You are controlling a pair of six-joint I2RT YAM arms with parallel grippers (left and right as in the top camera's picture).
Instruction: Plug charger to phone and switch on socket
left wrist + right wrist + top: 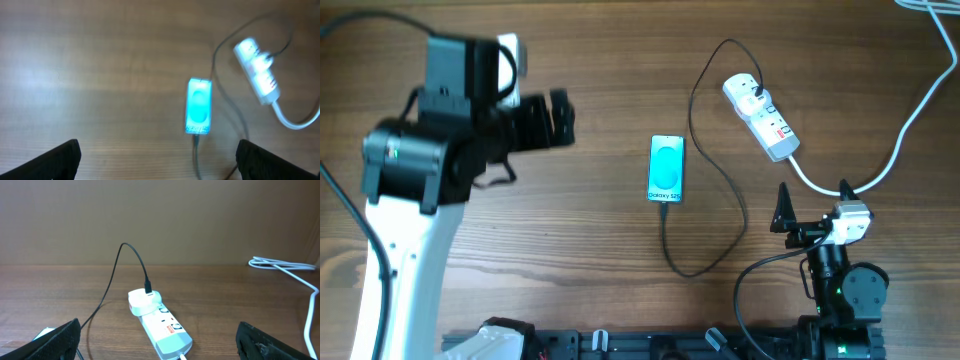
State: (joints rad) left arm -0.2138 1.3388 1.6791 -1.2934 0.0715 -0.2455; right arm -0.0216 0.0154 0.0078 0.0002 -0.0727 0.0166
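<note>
The left fingers [560, 118], black, spread wide and holding nothing, hang above the brown wood-grain desk [600, 60]. The small flat smartphone with a lit teal-blue screen [667, 168] lies ahead of them, nearer their right-hand tip. The thin black charger cable [740, 215] meets the phone's end nearest those fingers, though whether its tip is fully seated cannot be told. From there it loops wide across the desk to the white oblong power strip with red-marked switches [762, 118], which lies straight ahead of the right fingers [785, 210]. These are also parted and empty. The risks look plain. A push on a switch could skid the light strip across the smooth wood instead of clicking it. A fingertip straying into the slack loop beside the right fingers could tug the tip out of the phone or drag the phone askew. The thick white cord [910, 120] runs close past those fingers and could snag. The desk is flat, matte and otherwise bare, and behind it stands a plain brown wall [160, 215].
</note>
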